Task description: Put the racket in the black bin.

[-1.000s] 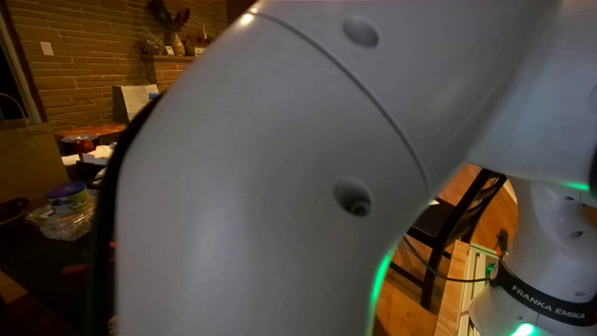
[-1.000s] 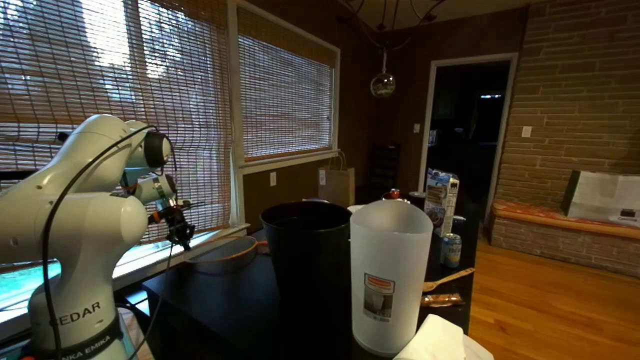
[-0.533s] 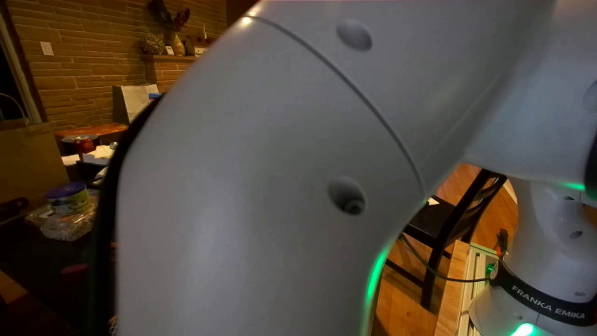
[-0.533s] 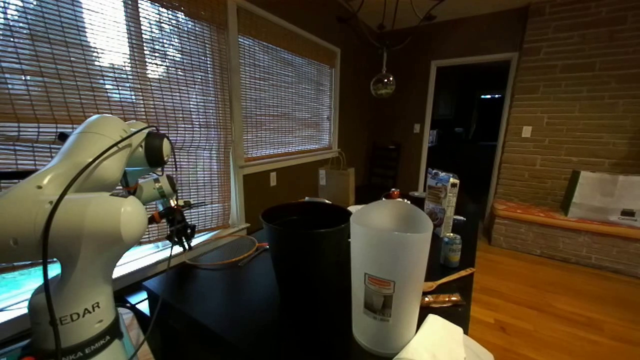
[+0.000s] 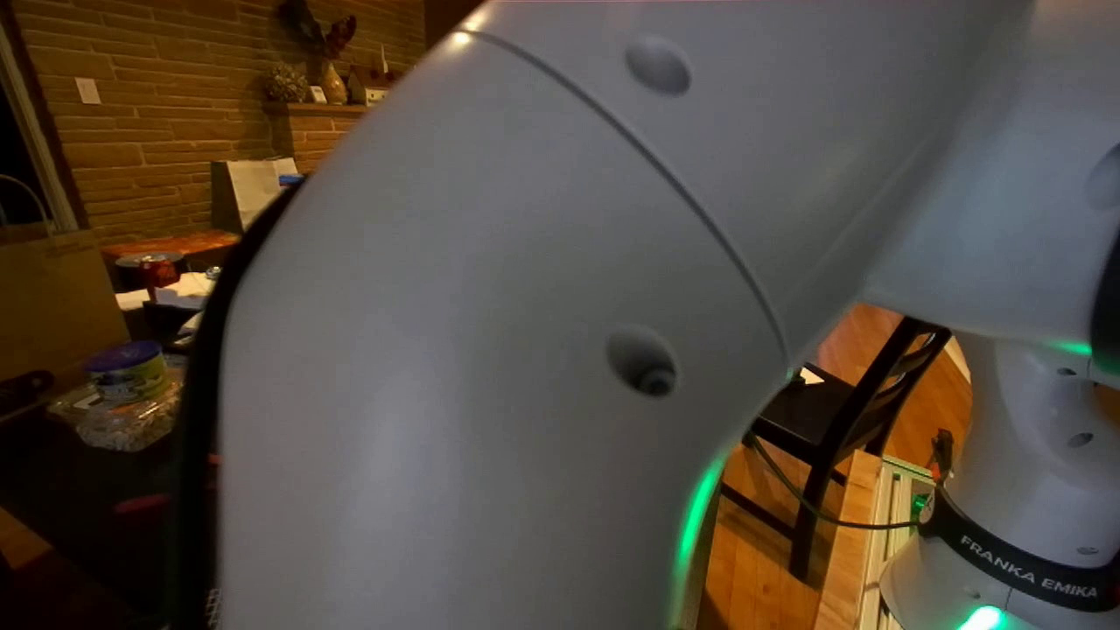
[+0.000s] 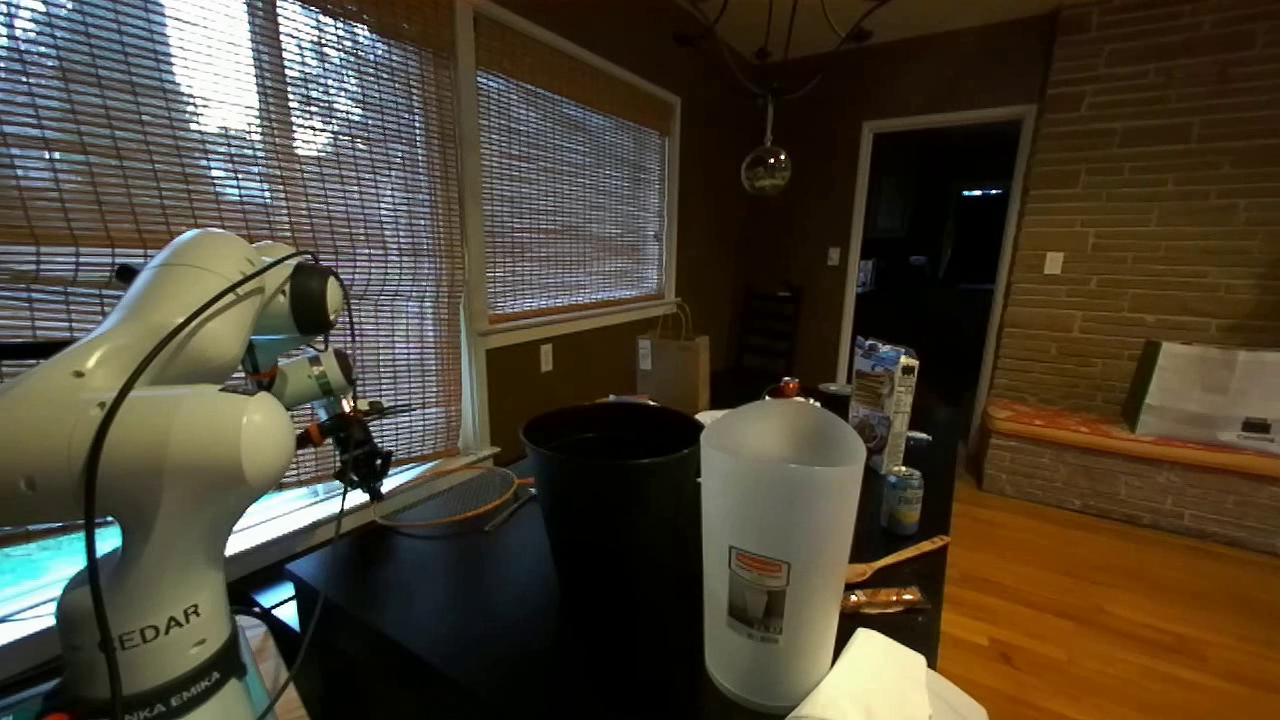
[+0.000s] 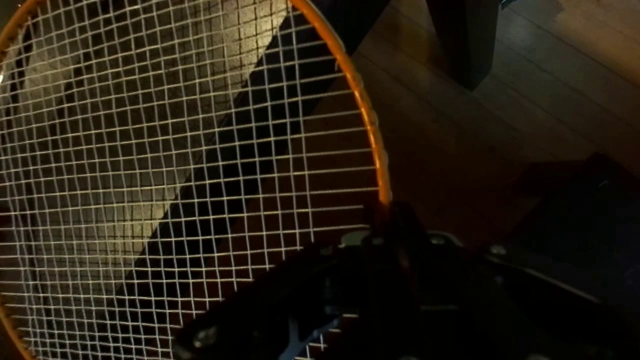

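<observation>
Beside a dark table (image 6: 440, 580), a white robot arm (image 6: 175, 440) rises at 8 o'clock in an exterior view, elbow folded high, wrist angled down toward 5 o'clock. The black bin (image 6: 620, 530) stands upright on the table, at 3 o'clock from the gripper (image 6: 376, 497) and well apart from it; a translucent white bin (image 6: 775, 560) stands just beside, at its 4 o'clock. The racket (image 7: 192, 175) reaches from the gripper toward the black bin, its long axis roughly 9 to 3 o'clock, handle end out of sight, apparently behind the bin. Whether it touches the tabletop cannot be told. In the wrist view its oval head spreads toward 10 o'clock from the gripper, which is clamped on the orange rim (image 7: 378, 145). Next likely comes a lift above the bin's mouth, then a swing toward 3 o'clock.
</observation>
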Tool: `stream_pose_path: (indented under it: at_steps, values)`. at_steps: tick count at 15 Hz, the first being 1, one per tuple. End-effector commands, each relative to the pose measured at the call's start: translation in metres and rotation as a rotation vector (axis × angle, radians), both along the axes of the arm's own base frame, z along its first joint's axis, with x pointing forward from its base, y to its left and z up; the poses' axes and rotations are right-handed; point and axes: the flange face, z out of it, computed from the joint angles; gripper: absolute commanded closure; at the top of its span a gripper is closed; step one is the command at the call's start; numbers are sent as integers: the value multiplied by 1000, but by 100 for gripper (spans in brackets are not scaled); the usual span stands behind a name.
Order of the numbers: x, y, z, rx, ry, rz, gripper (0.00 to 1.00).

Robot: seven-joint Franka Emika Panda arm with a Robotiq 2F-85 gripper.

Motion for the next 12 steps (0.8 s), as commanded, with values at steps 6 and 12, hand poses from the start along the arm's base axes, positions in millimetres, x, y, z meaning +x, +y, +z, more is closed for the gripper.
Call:
stream_pose_path:
  at_steps: [6, 12]
  values:
    - [4, 0, -2, 9, 15, -10, 26]
    - [4, -2, -8, -5, 11, 26, 0]
